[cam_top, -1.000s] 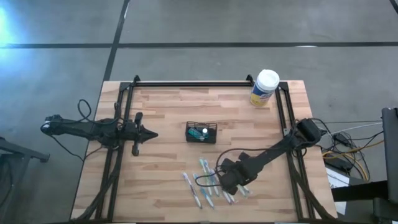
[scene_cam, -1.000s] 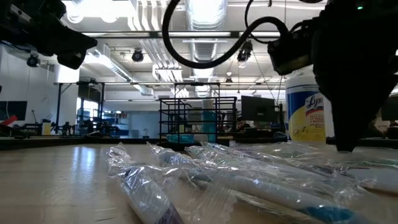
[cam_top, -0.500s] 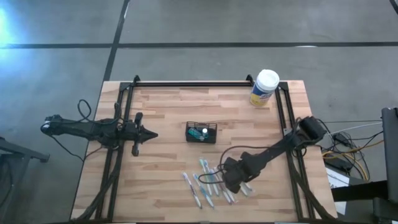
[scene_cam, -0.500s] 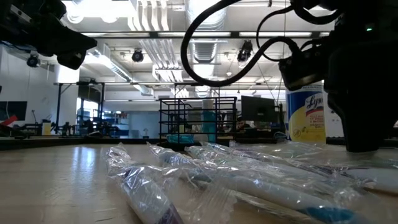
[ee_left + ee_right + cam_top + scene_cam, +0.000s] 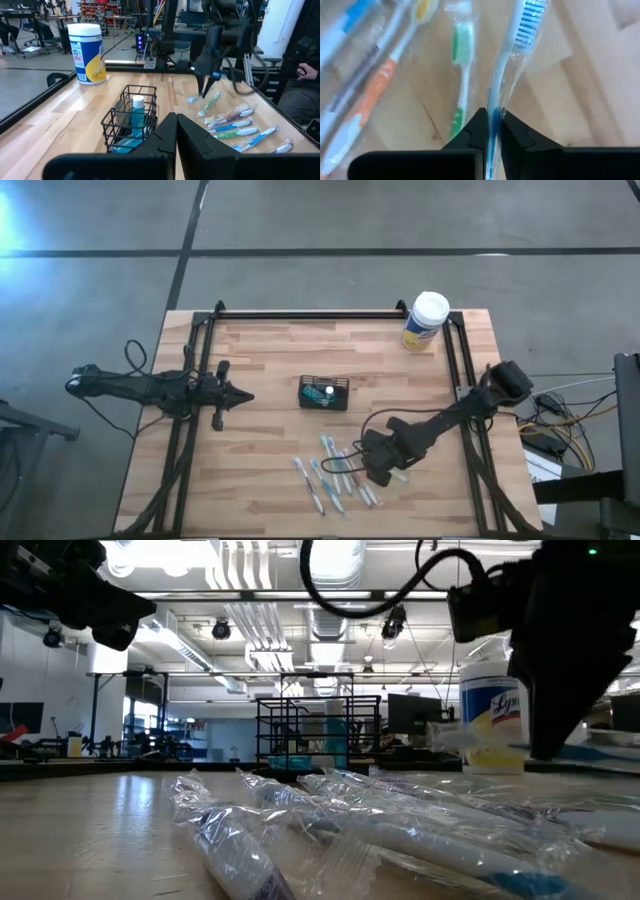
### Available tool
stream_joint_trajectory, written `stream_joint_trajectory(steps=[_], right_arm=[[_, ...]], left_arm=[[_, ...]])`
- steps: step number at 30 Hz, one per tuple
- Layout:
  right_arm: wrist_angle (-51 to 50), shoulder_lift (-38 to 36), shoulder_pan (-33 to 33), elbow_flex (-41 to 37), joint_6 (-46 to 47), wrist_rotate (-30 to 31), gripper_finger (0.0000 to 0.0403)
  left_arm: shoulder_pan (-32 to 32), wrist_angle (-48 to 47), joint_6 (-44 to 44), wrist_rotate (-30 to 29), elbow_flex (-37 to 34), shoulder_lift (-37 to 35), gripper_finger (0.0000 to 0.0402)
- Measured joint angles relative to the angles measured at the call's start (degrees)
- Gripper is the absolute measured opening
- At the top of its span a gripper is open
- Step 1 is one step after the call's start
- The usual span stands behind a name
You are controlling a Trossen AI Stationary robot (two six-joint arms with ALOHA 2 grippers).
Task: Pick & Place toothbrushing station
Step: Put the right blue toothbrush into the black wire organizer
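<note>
Right gripper (image 5: 490, 131) pinches a wrapped blue toothbrush (image 5: 512, 60) above the loose toothbrushes (image 5: 335, 475), well apart from the wire holder (image 5: 324, 393); left gripper (image 5: 243, 395) waits, fingers closed, empty.

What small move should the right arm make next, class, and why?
Probably carry the brush toward the holder. The right claw is shut on a wrapped blue toothbrush, already off the table in the low view, with the other brushes lying below. The holder stands apart, further in. The left claw waits shut at the left.
</note>
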Motion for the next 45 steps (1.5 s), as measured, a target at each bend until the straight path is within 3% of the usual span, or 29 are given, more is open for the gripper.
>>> stream_joint_trajectory(steps=[6,11,17,25,32,38,45], right_arm=[[0.34,-5.3,0.35,-0.42,-1.01,3.96,0.0024],[2.29,-11.2,2.7,-0.96,-5.18,15.87,0.0024],[16.65,-23.63,5.45,-6.1,-20.32,21.78,0.0024],[46.73,-44.32,3.23,-23.58,-44.07,22.14,0.0023],[66.79,-60.57,-2.33,-43.15,-46.44,16.57,0.0023],[74.43,-68.59,-2.98,-52.47,-48.56,15.63,0.0023],[74.63,-71.38,-3.04,-56.23,-50.38,15.6,0.0023]], left_arm=[[0.0,-0.1,0.02,0.0,0.0,0.0,0.0012],[0.0,-0.17,0.02,0.0,0.0,0.0,0.0012],[0.0,-0.17,0.02,0.01,0.0,0.02,0.0012],[-0.02,-0.23,0.22,0.0,0.0,0.0,0.0012],[-0.02,-0.5,0.81,0.0,0.0,0.02,0.0012],[-0.02,-0.49,0.87,0.0,0.0,0.02,0.0012],[0.0,-0.45,0.83,-0.01,0.0,0.02,0.0012]])
